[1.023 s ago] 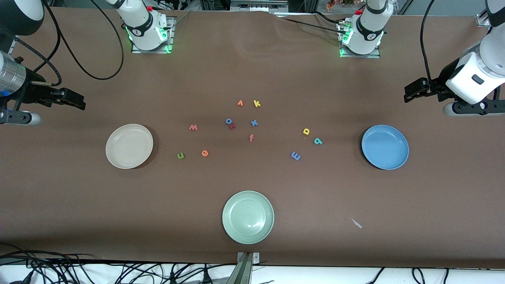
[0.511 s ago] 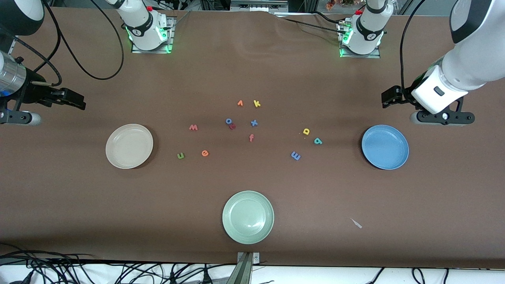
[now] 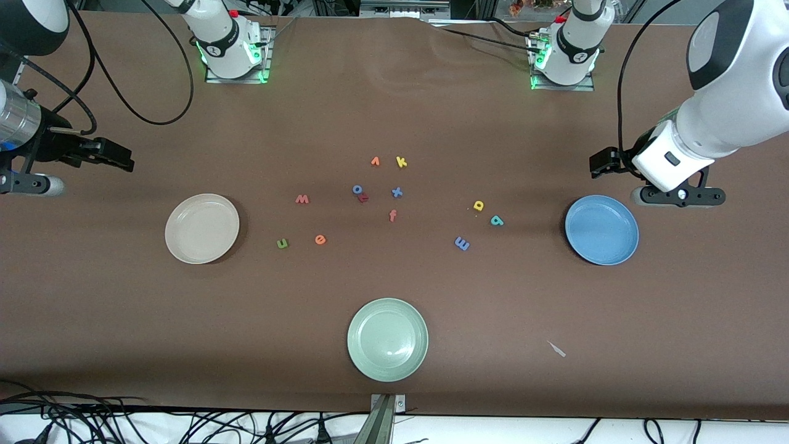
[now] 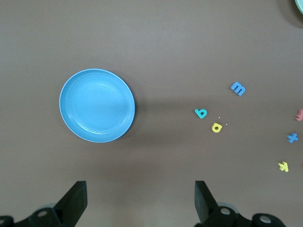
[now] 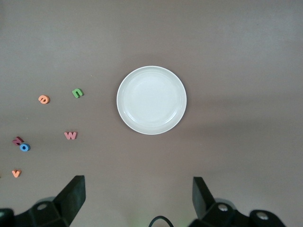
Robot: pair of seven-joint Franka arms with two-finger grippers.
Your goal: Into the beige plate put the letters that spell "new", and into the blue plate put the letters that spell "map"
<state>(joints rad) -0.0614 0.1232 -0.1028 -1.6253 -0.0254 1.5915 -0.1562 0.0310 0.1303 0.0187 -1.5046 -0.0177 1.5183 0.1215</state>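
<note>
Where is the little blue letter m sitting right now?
In the front view, the blue m lies on the table between the pale green plate and the blue plate, just nearer to the camera than the teal p.

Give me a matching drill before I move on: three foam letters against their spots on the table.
Things:
1. pinkish-red foam letter w
2. blue foam letter m
3. yellow foam letter k

Places:
A. nearest the robots' bases of the three
B. toward the round cream-beige plate
C. toward the round sky-blue plate

Pairs: 1-B, 2-C, 3-A
</note>
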